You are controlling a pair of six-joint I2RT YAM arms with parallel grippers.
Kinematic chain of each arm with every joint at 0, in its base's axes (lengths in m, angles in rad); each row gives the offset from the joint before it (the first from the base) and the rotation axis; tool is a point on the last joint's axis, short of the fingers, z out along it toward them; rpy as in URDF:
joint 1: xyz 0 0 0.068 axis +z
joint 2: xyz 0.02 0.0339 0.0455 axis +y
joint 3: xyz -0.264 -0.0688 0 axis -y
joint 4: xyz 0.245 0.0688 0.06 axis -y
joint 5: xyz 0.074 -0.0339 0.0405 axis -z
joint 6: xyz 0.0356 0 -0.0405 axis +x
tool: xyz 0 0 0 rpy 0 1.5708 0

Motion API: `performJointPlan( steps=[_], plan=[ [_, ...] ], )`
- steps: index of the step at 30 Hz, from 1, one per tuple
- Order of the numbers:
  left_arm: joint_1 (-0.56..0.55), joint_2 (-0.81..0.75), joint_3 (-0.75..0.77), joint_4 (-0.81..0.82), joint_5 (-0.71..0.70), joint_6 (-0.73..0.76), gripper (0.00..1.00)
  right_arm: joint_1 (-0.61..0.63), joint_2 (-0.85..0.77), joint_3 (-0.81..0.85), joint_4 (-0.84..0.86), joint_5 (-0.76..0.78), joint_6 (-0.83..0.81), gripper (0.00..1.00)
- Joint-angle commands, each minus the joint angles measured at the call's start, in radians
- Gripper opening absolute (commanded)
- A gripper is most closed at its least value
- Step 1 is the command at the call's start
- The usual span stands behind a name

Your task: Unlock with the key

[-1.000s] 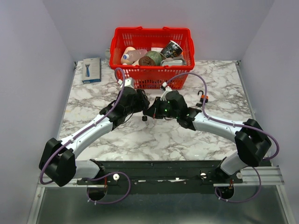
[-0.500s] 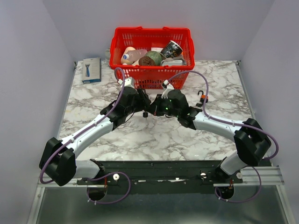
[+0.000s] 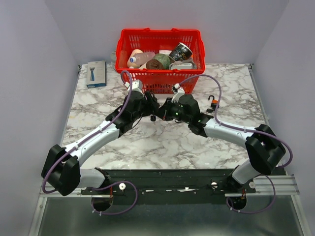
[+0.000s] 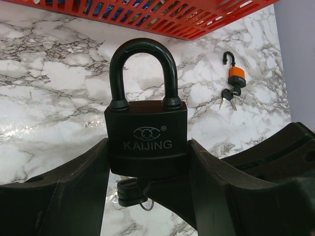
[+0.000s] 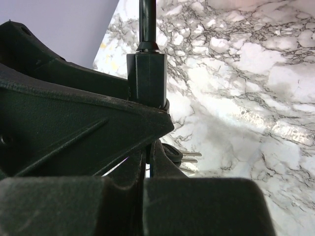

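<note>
Here's the insertion step of the unlock: the left hand has the black padlock clamped by its two sides, fingers spread just as wide as the body, holding it upright above the desk with the shackle on top and seated in both holes, so it reads as locked. Underneath, the right hand comes in from the other side with its fingers pressed together, apparently pinching the key, whose dark head and ring peek out right against the padlock's bottom face. Whether the blade is fully home in the keyhole can't be told, since the lock body hides it. The next move looks like a wrist roll from the right arm to turn the key while the left keeps the body from twisting, so the grip must not slip. Both arms reach forward and bend inward, wrists meeting nose to nose at mid-desk, just in front of the red basket; an orange padlock lies well off to the side
</note>
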Motion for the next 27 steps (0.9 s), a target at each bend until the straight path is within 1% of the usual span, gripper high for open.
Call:
performJointPlan(
  steps=[1,10,19,27],
  plan=[
    [-0.056,-0.041,-0.026,-0.01,0.249,0.016,0.0,-0.054,-0.02,0.019,0.314,0.102,0.011,0.01],
    [-0.054,-0.088,-0.046,0.057,0.294,0.045,0.0,-0.076,-0.096,-0.025,0.325,0.059,0.035,0.01],
    [-0.056,-0.115,-0.072,0.172,0.411,0.045,0.0,-0.108,-0.161,-0.052,0.353,-0.061,0.038,0.01],
    [-0.06,-0.141,-0.089,0.229,0.454,0.056,0.0,-0.135,-0.201,-0.055,0.345,-0.165,0.034,0.01]
  ],
)
